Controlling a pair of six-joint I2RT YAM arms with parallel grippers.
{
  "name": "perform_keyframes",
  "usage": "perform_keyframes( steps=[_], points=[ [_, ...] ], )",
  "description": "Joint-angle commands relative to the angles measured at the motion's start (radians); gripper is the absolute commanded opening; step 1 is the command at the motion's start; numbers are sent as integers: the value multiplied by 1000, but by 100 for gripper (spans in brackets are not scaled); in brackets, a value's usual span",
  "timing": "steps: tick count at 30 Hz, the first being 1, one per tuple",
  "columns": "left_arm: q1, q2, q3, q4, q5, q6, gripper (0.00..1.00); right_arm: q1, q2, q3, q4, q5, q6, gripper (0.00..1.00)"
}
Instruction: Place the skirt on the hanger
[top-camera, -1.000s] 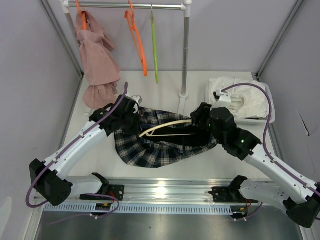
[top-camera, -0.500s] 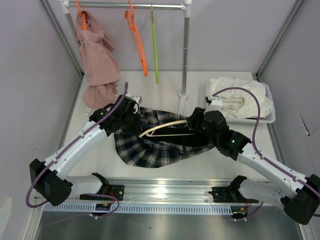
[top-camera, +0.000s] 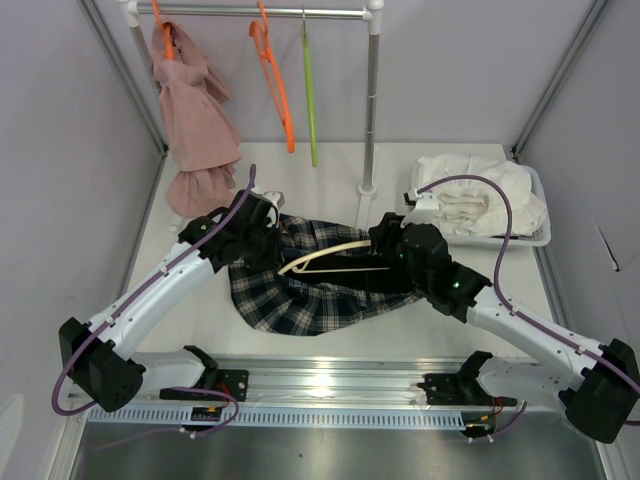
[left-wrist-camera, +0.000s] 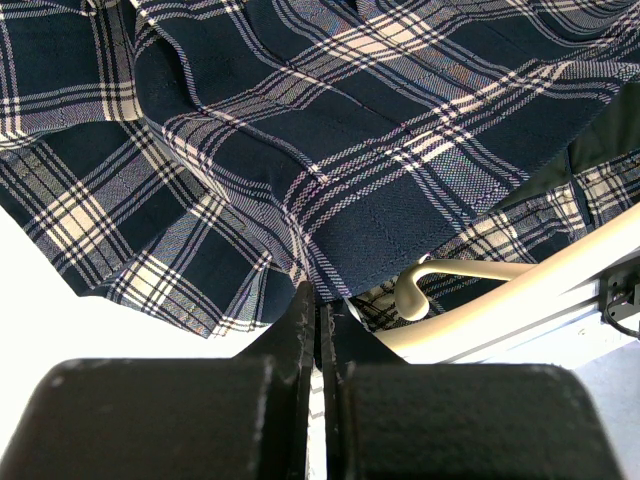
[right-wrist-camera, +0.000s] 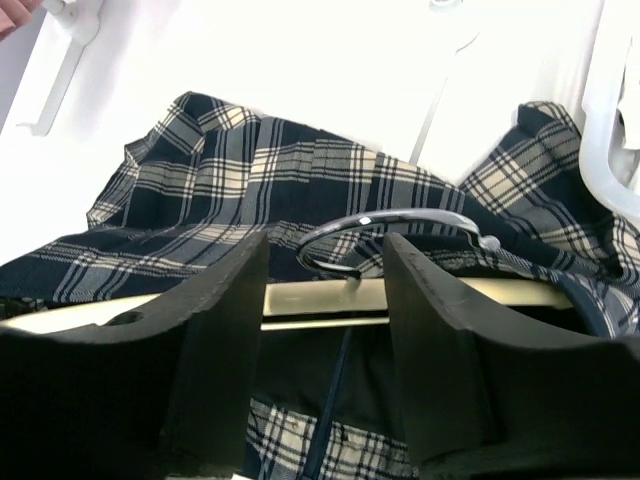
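**Hazards.** The right gripper (right-wrist-camera: 325, 250) is standing released. Its jaws are parted and gripping nothing. The chrome wire hook (right-wrist-camera: 400, 222) of the cream straight-barred hanger (right-wrist-camera: 330, 297) is lying in the gap between them, and the bar is crossing just beyond the fingertips.

- A closure from this line is likely catching the thin hook rather than the bar. The hook is round and smooth, so the hanger is liable to pivot or slip in the grasp.
- Plaid cloth is lying directly below and ahead of these fingers. A low closure is risking a pinch of fabric together with the hanger, and a lift would then be dragging the garment askew.

The left gripper (left-wrist-camera: 319, 300) is clenched on the edge of the navy-and-white plaid fabric skirt (left-wrist-camera: 330, 150), as far as its wrist view is showing. Only a narrow fold is entering the fingertips, so a pull from the opposite arm is risking stripping that fold out.

**Location.** The skirt is lying spread on the white table (top-camera: 200, 330), extending ahead of the left gripper and beneath the right one. The hanger is resting in the skirt's open waist, between the two grippers.

**Pose.** Both arms are reaching forward and inward, low over the table. The left wrist is pitching down at the skirt's near edge. The right elbow is bending, with its gripper pointing nearly level along the hanger.
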Motion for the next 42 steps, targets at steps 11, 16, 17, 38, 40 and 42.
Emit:
perform_keyframes(
  steps=[11,16,17,38,40,42],
  points=[
    [-16,1,56,7,4,12,0,35,48,-55,149,102,-53,22],
    [-23,-3,79,-7,10,7,0,55,60,-57,166,143,-70,0],
    [-23,-3,87,-11,10,4,0,67,63,-55,171,158,-87,0],
    [-25,8,222,-224,-31,-20,0,201,85,-130,566,677,-584,0],
    [-26,13,236,-249,-31,-20,0,211,100,-141,640,697,-629,0],
    [-26,17,249,-277,-24,-20,0,215,123,-142,674,709,-675,0]
  ],
)
